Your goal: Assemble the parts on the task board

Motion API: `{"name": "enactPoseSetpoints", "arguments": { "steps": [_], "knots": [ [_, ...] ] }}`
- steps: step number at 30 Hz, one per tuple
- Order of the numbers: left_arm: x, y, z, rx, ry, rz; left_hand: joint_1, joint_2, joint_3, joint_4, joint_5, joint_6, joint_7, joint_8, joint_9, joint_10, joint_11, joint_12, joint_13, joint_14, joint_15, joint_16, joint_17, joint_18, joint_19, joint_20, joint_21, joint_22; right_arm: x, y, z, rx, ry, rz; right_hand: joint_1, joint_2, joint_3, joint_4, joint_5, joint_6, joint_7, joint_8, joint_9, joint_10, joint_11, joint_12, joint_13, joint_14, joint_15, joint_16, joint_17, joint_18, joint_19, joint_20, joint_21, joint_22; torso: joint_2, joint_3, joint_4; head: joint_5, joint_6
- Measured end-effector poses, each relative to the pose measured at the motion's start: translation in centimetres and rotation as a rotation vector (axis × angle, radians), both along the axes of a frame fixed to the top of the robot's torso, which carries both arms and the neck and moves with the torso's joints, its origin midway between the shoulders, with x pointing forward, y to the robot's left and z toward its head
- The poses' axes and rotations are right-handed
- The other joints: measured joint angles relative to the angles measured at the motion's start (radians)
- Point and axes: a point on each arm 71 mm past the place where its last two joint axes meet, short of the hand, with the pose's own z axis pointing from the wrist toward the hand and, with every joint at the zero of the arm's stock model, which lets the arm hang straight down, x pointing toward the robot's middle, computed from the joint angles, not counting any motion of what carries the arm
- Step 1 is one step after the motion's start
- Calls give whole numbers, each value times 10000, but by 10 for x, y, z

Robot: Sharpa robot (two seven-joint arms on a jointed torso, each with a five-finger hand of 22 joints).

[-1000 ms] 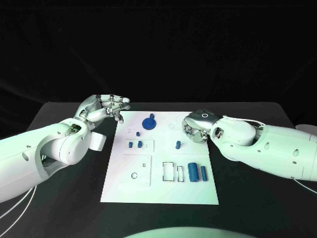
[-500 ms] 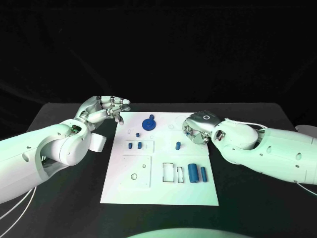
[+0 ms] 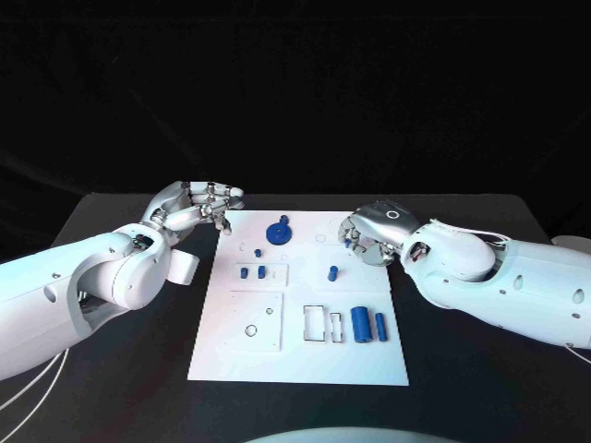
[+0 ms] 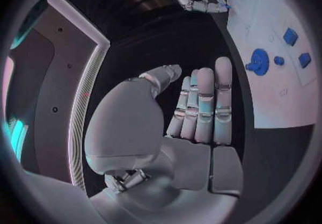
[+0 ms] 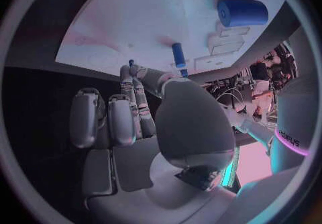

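White and flat, the rectangular task board [image 3: 302, 360] lies mid-frame on the black worktop [image 3: 123, 369], carrying a round blue wheel-shaped part [image 3: 280, 231] near its upper edge, small blue blocks [image 3: 252, 272] left of centre, a short blue peg [image 3: 331, 271] in the middle and two blue cylinders [image 3: 367, 322] lower right. At the board's upper left corner the silver left hand [image 3: 196, 205] hovers with fingers curled in, empty. At the upper right edge the silver right hand [image 3: 369, 233] has its fingers bent down by the board; whether it pinches anything I cannot tell.
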Motion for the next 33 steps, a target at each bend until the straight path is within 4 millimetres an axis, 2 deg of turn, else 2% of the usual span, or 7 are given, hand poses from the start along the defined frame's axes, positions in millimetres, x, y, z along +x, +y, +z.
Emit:
{"name": "enactPoseSetpoints", "arguments": {
  "steps": [6,15,22,29,33],
  "knots": [
    [0,0,0,6,19,-9,0,0,0,0,0,0,0,0,0,0,0,0,0,0,0,0,0,0,0,0,0,0,-10,10,8,529,-151,326,0,0,0,0,0,1,0,-1,3,30,-7,-3,13,0,0,0,0,6,0,0,0,-1,8,0,1,95,9],
    [0,-1,0,2,32,-35,0,0,-28,-28,0,-37,37,0,0,0,0,0,0,0,0,0,1,0,0,0,-41,-10,-29,41,16,1486,-114,1157,-105,-105,-30,29,-51,1,1,-3,62,97,-40,-3,75,0,0,0,-42,9,0,0,0,-2,16,4,17,332,-34],
    [0,-2,0,-6,39,-60,0,0,-28,-27,0,-37,37,0,-9,0,0,0,0,0,0,0,1,0,0,0,-41,-10,-42,66,14,2145,127,1802,-105,-105,-34,33,-51,2,1,-13,62,98,-39,-38,69,-1,1,-1,-54,9,-1,0,0,-2,7,-8,18,640,-119],
    [0,-4,0,-24,44,-104,0,0,-28,-27,0,-37,36,0,-9,0,0,0,0,0,0,0,2,0,-1,0,-41,-9,-55,88,-1,2641,680,2244,-105,-105,-35,33,-51,1,0,-27,59,114,-22,-38,68,0,1,-1,-65,10,-1,0,0,-3,1,-11,18,1027,-223],
    [0,-5,0,-33,49,-127,0,0,-28,-27,0,-37,36,0,-9,0,-1,0,0,0,0,0,1,-1,-1,0,-41,-19,-61,97,-13,2816,1031,2371,-105,-105,-35,32,-52,0,0,4,50,95,-41,-38,67,0,1,-1,-65,10,-1,0,-1,5,1,-11,23,1194,-299]
  ]
}}
